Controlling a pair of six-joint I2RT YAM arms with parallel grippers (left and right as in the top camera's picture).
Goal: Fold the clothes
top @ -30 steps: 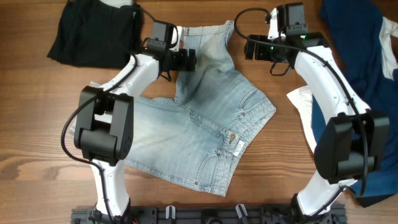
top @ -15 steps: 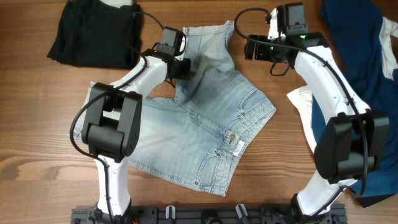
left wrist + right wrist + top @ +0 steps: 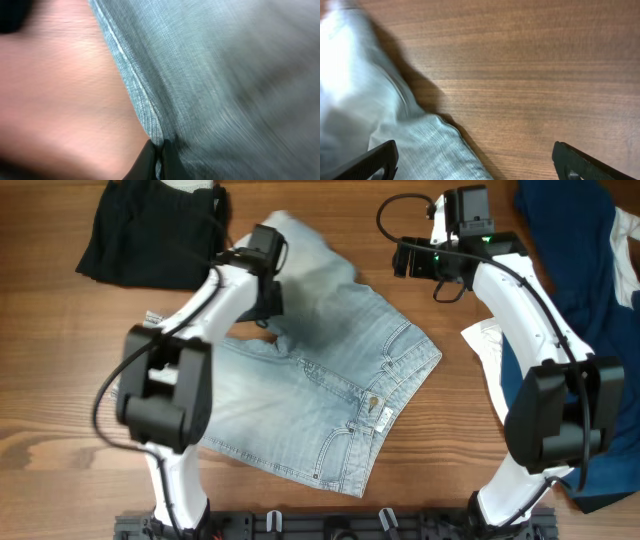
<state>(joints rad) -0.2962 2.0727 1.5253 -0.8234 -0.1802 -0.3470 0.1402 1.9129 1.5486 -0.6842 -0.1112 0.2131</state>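
Pale blue denim shorts (image 3: 330, 380) lie spread across the middle of the table, with the upper leg (image 3: 300, 245) lifted and blurred. My left gripper (image 3: 268, 298) is at the left edge of that leg. In the left wrist view the left gripper (image 3: 160, 152) is shut on a fold of the denim (image 3: 225, 75). My right gripper (image 3: 397, 258) hovers just right of the raised leg. From the right wrist it (image 3: 477, 162) stands wide open with nothing held, over the denim's edge (image 3: 420, 150) and bare wood.
A black garment (image 3: 150, 235) lies bunched at the back left. Dark navy clothes (image 3: 580, 270) cover the right side, with a white piece (image 3: 488, 345) at their left edge. A black rail (image 3: 330, 525) runs along the table's front edge.
My left gripper has shut on the edge of the shorts' upper leg and swung to the front left, lifting that leg off the table. The right arm has not moved.
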